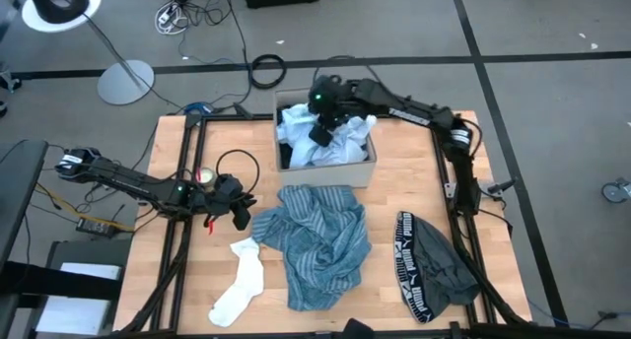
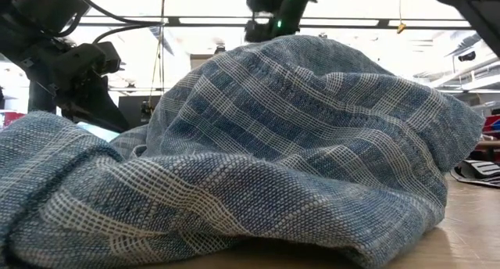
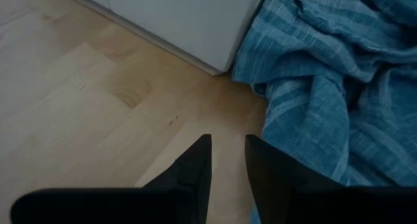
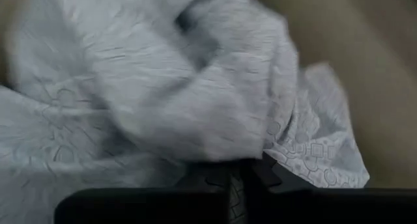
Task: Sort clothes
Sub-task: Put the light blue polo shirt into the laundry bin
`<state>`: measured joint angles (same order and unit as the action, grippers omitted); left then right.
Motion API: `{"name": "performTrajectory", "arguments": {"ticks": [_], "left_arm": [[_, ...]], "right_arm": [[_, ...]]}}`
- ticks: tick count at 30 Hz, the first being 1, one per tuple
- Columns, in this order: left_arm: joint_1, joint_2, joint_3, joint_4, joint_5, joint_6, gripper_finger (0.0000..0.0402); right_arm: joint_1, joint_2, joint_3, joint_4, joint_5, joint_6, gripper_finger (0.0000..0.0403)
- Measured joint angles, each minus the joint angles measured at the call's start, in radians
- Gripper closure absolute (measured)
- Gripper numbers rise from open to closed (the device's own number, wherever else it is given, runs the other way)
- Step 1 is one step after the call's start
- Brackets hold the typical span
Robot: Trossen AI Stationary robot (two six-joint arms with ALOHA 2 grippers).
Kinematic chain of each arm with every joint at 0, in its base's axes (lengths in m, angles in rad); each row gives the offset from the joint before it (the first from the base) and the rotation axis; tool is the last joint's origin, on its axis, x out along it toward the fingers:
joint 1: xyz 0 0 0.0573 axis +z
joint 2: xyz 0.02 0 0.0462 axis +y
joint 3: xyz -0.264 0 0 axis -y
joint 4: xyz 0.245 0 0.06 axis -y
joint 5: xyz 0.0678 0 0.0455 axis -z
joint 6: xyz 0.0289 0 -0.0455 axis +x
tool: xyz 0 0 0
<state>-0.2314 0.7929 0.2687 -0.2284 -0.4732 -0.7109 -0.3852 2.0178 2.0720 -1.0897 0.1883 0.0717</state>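
Centrally, the wooden surface carries the blue striped shirt. Right hand, fingers together, sits in the box among pale clothes. Left hand hovers parted beside the shirt. Cables cross the grey floor.

Right gripper closed — left gripper (low) parted

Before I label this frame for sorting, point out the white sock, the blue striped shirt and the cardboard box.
white sock [image 1: 242, 280]: high view, middle of the sock.
blue striped shirt [image 1: 320, 242]: high view, centre of the crumpled fabric.
cardboard box [image 1: 335, 172]: high view, near wall.
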Motion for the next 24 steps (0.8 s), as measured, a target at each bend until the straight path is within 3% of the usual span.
{"name": "performTrajectory", "arguments": {"ticks": [6,14,19,24], "left_arm": [[0.0,0.0,0.0,0.005,0.0,0.0,0.0302],[0.0,0.0,0.0,0.009,0.003,-0.003,0.0302],[0.0,0.0,0.0,0.009,0.003,-0.003,0.0302],[0.0,0.0,0.0,0.009,0.003,-0.003,0.0302]], "right_arm": [[-0.028,0.15,0.0,-0.054,-0.002,0.071,0.0349],[-0.09,0.299,0.006,-0.104,-0.001,0.139,0.024],[-0.11,0.297,0.006,-0.119,-0.005,0.141,0.0179],[-0.105,0.201,-0.004,-0.141,-0.009,0.098,0.0138]]}}
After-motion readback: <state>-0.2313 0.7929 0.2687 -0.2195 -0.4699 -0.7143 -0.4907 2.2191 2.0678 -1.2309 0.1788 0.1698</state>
